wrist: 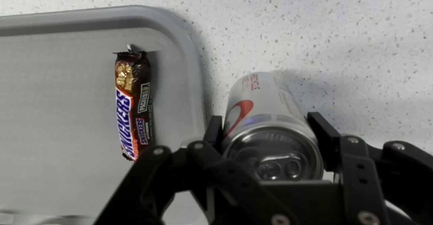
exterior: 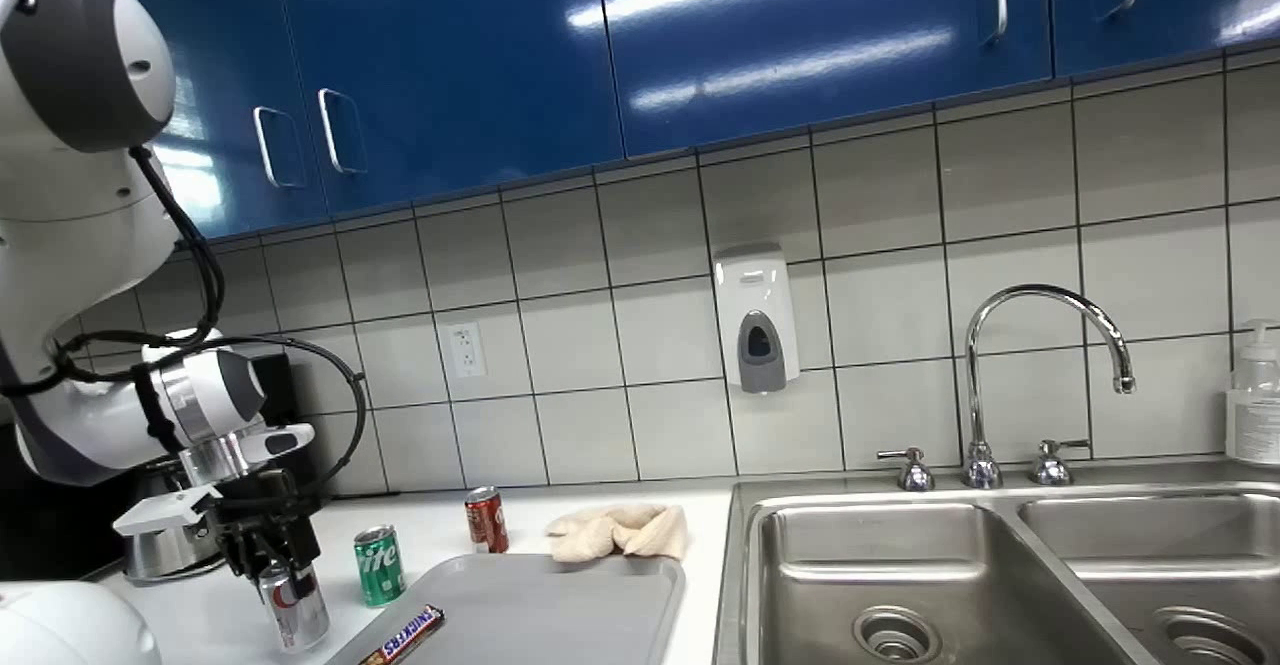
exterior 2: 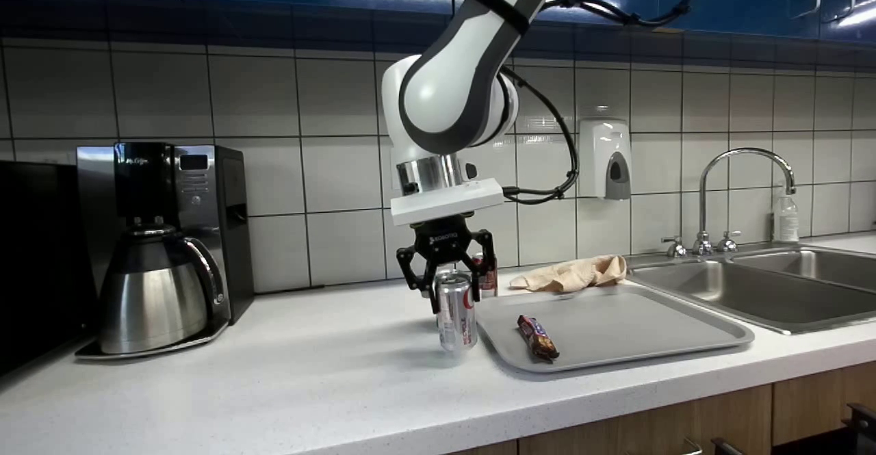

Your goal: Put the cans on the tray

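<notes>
Tray (exterior 2: 636,325): pale grey, low rim, on the countertop (exterior 2: 308,386); no can aboard. Candy bar (wrist: 133,106) lies inside, near the front corner toward the coffee pot (exterior 2: 154,297).

Silver can (wrist: 264,106), red markings: just beside the tray's edge facing the coffee pot, near that corner; whether its base touches the countertop cannot be told.

Gripper (exterior 2: 456,303): fingers (wrist: 323,135) clenched on the silver can, one each side, around its upper half.

Green can (exterior: 379,565): upright on the countertop beside the same edge, nearer the back corner.

Red can (exterior: 486,520): upright, just behind the tray's back edge, near that corner.

Handling, judged: the step in hand is the lift and carry. Best raised straight up until the base clears the rim, then taken level across the edge, past the candy bar, and lowered onto bare tray toward the sink (exterior: 870,550), leaving room for two more. Thin walls likely ask for a modest squeeze; release best waits until the base sits flat.
</notes>
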You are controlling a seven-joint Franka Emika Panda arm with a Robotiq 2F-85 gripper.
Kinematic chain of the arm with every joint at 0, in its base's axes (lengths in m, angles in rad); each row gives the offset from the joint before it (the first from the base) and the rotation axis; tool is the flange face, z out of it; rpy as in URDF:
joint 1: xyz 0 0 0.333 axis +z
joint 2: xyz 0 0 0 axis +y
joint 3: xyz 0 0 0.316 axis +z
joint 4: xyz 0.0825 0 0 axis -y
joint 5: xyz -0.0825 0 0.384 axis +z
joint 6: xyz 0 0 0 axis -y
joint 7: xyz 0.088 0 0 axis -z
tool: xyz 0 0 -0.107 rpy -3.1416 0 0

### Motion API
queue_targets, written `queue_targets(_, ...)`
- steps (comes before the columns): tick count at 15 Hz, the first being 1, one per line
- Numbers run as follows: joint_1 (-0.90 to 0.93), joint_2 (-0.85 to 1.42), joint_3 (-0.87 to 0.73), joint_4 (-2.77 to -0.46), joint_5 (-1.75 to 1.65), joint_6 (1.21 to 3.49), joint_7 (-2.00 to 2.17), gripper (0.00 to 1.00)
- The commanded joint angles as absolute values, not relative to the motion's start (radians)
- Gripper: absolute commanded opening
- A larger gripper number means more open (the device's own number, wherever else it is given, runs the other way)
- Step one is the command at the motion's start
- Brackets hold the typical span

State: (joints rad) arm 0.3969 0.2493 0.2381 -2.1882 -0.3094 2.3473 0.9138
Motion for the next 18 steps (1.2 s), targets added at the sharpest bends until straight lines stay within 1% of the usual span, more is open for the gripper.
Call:
queue_targets(1, 0.383, 0.148, 0.238, -2.208, -0.256, 2.285, 0.861, 0.40)
queue_targets(6, 0.347, 0.037, 0.233, -2.244, -0.225, 2.161, 0.819, 0.40)
queue_targets(10, 0.295, -0.063, 0.216, -2.305, -0.220, 2.110, 0.740, 0.40)
queue_targets(18, 0.158, -0.168, 0.130, -2.447, -0.188, 2.186, 0.489, 0.40)
